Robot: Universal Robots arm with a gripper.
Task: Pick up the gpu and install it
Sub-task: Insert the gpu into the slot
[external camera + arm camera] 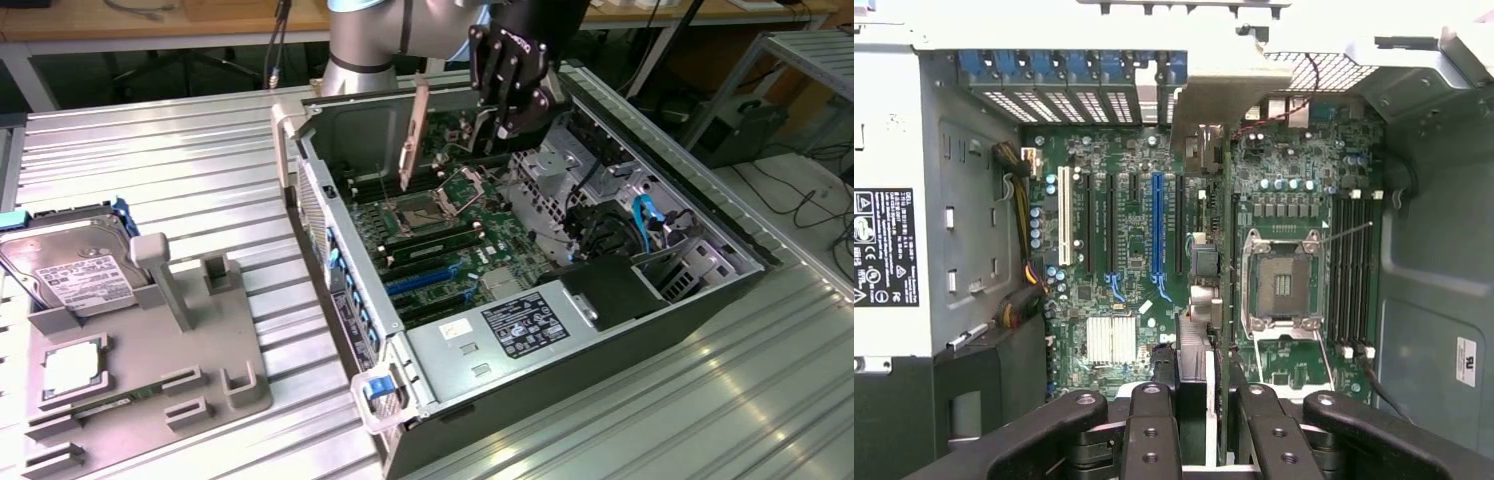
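The gpu (416, 130) hangs on edge above the open computer case (350, 300), its pale bracket strip toward the case's rear wall and its dark card running back under the fingers. My gripper (505, 128) is shut on the card's top edge. In the wrist view the gpu (1222, 110) appears edge-on, running from between the black fingers (1150, 430) of my gripper (1199, 405) up to the rear slot openings. It hovers over the motherboard (1134, 290), between the blue expansion slot (1157, 225) and the processor socket (1282, 285), and is clear of the board.
Case walls surround the motherboard, with the power supply (521, 325) and drive bay cables (641, 225) at the right end in the exterior view. On the exterior view's left, a grey fixture (174, 350) holds a silver hard drive (74, 265). The table is ribbed metal (174, 160).
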